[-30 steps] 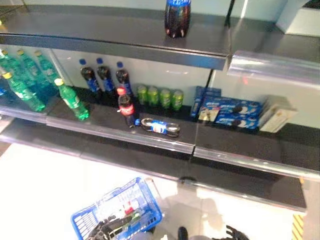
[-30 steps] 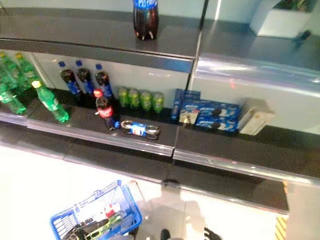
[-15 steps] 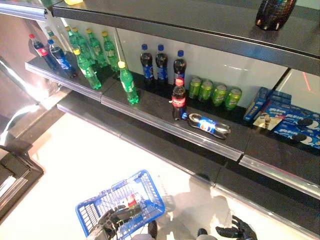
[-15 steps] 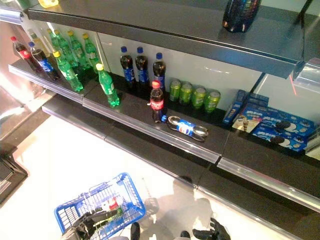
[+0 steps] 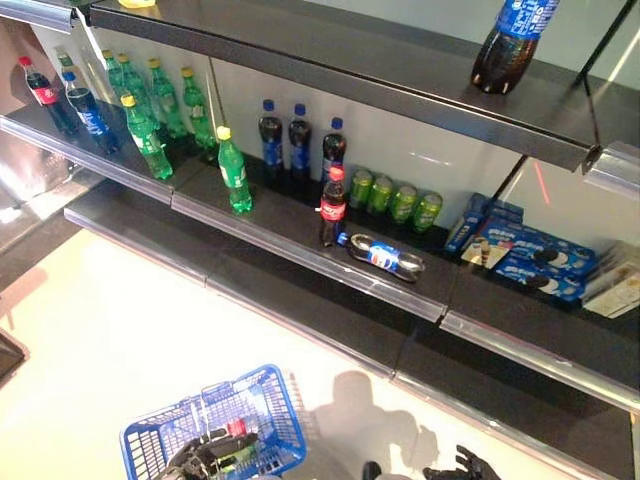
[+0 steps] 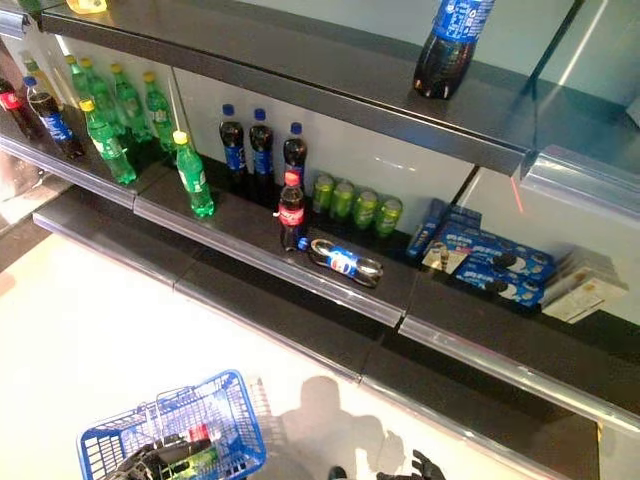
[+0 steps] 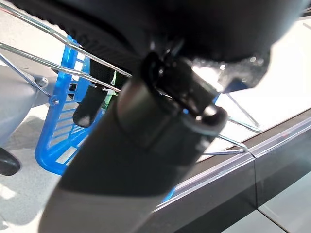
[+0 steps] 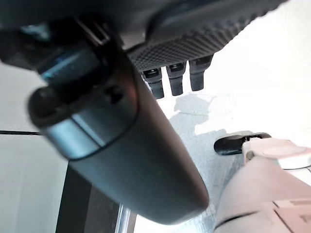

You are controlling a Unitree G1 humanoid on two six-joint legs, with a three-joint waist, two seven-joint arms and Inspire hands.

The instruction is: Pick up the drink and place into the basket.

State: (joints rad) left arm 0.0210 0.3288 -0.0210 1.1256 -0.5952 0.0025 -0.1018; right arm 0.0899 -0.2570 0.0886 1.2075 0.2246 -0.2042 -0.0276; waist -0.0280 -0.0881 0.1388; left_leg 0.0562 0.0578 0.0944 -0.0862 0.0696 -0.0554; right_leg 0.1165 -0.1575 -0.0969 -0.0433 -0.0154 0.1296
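The blue basket (image 5: 262,415) hangs low at the left, off the floor. My left hand (image 5: 200,458) is shut on its thin wire handles (image 7: 46,62). A drink with a red cap (image 5: 236,428) and a green item lie inside it. On the middle shelf a cola bottle with a red cap (image 5: 332,207) stands at the front. A blue-labelled bottle (image 5: 385,256) lies on its side beside it. My right hand (image 5: 458,467) hangs low at the right, open and empty, far below the shelf; its fingers (image 8: 175,77) are relaxed.
Green cans (image 5: 395,197) and dark bottles with blue caps (image 5: 298,143) stand behind the cola bottle. Green bottles (image 5: 235,175) stand to the left, blue biscuit boxes (image 5: 520,255) to the right. A large cola bottle (image 5: 508,45) stands on the top shelf. A lower shelf edge (image 5: 300,320) juts out.
The whole picture has shifted, so the camera has moved. The bottles on the shelf have not moved. The blue basket still hangs low at the left and my right hand stays low.
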